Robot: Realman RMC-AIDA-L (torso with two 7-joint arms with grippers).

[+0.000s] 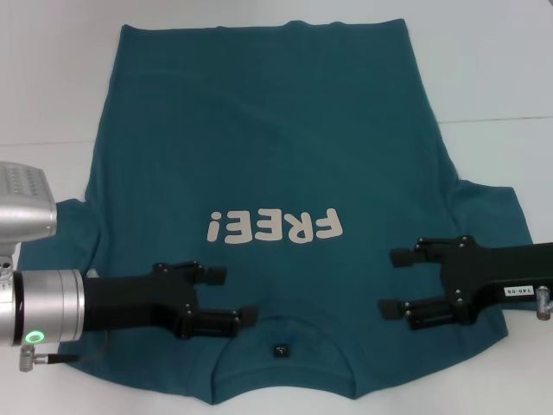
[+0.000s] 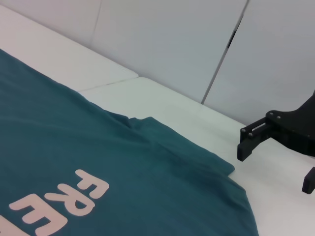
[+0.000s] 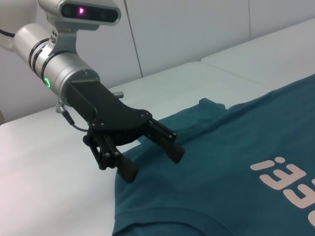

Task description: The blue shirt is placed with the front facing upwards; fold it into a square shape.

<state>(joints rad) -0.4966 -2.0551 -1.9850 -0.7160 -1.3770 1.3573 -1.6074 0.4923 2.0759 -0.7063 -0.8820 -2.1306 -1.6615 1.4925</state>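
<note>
We see the dark teal-blue cotton T-shirt (image 1: 268,173) lying flat, print up, on the white table (image 1: 492,78), collar nearest us. Our left gripper (image 1: 229,296) hovers spread wide over its left shoulder; our right gripper (image 1: 393,282) spread wide over the right shoulder, both holding nothing.

Blue shirt (image 1: 259,130): off-white chest print (image 1: 273,227) reads "FREE!", seen upside down in head view, at about 6 o'clock from shirt centre. Right arm: small white sticker (image 1: 517,291) with dark characters, roughly "140-06", not certain. Dark neck label (image 1: 280,350): illegible.
</note>
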